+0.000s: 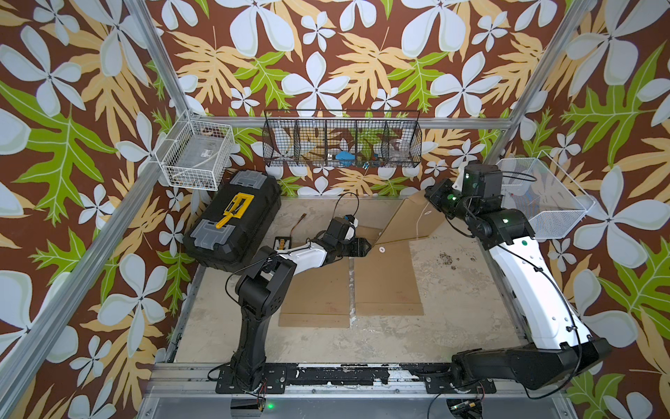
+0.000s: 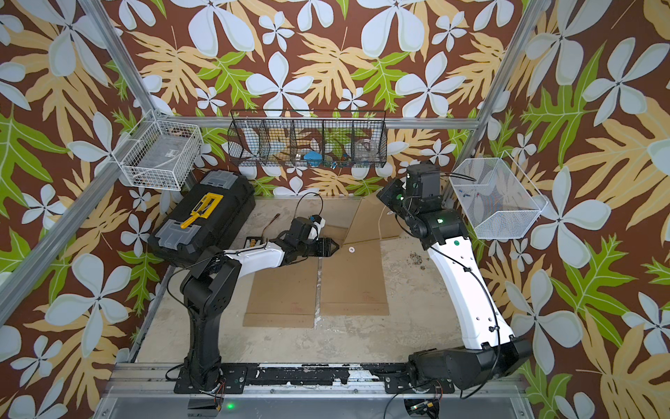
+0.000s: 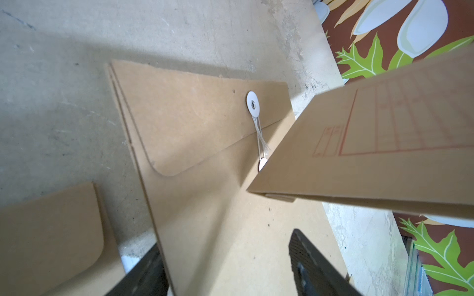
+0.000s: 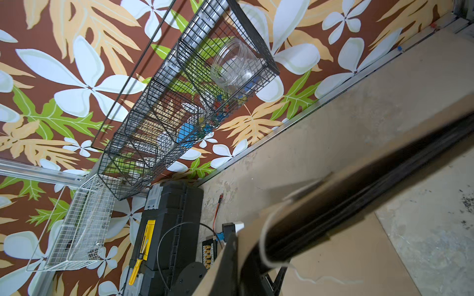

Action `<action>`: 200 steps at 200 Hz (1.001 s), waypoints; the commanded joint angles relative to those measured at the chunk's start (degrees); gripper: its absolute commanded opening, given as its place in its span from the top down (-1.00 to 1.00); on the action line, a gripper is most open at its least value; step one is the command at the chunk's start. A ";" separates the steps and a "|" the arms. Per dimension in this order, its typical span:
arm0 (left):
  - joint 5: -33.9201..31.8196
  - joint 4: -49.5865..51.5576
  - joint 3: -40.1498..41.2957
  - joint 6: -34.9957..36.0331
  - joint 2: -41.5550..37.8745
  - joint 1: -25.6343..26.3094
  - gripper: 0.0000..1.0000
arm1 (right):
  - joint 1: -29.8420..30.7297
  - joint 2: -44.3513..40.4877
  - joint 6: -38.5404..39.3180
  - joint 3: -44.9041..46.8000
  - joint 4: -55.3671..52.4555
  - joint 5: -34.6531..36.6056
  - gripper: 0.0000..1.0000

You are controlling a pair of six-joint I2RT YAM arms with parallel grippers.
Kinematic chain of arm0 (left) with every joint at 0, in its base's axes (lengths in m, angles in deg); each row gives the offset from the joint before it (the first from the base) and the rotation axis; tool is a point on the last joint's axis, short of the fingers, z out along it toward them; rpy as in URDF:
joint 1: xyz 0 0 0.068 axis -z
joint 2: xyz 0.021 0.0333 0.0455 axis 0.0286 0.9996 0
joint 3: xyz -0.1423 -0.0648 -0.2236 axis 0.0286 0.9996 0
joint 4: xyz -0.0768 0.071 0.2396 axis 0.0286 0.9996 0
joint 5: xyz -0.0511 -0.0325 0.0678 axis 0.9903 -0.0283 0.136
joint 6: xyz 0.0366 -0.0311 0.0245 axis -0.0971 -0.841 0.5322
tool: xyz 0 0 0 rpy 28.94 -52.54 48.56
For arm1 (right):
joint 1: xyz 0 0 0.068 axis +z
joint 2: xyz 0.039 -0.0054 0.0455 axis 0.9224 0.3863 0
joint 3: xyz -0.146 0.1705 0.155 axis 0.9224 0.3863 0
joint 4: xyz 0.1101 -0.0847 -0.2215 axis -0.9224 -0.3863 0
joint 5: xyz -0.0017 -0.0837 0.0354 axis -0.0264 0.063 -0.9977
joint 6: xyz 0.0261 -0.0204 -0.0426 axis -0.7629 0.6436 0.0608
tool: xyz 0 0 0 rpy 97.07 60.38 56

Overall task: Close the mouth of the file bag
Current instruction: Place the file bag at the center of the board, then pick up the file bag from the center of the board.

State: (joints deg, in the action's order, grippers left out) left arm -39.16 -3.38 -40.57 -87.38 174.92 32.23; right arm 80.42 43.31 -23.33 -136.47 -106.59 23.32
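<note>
Barely begun: the file bag (image 1: 406,221), tilted up at the table's (image 1: 453,290) one o'clock in the clenched right gripper (image 1: 429,193), seems to gape, string (image 4: 261,238) loose, while the left gripper (image 1: 366,249), jaws apart, hovers at its seven o'clock corner.

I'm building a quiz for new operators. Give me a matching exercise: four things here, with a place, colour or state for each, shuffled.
1 toolbox
2 rearmost file bag
3 clear jar
4 left gripper

A open
B in the black wire basket
C tilted up, not lying flat
D black and yellow

Pairs: 1-D, 2-C, 3-B, 4-A
</note>
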 commanded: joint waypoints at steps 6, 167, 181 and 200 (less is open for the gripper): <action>2.41 0.37 -2.11 0.52 2.11 0.06 -0.44 | -0.03 -0.39 0.71 -3.12 0.38 0.25 1.00; 5.28 -28.60 28.50 18.93 -35.14 0.41 -0.64 | 1.58 -2.09 -2.96 1.34 4.74 -11.25 1.00; 6.44 -27.49 25.91 19.84 -33.54 1.29 -0.64 | 2.63 -2.23 -3.54 1.77 5.54 -11.84 1.00; 6.84 -26.49 22.88 22.49 -32.10 3.13 -0.64 | 3.51 -2.36 -4.62 2.80 6.75 -13.32 1.00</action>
State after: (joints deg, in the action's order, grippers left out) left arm -35.00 -28.08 -14.94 -70.02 141.63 33.69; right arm 83.18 41.39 -26.18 -134.33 -104.29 12.83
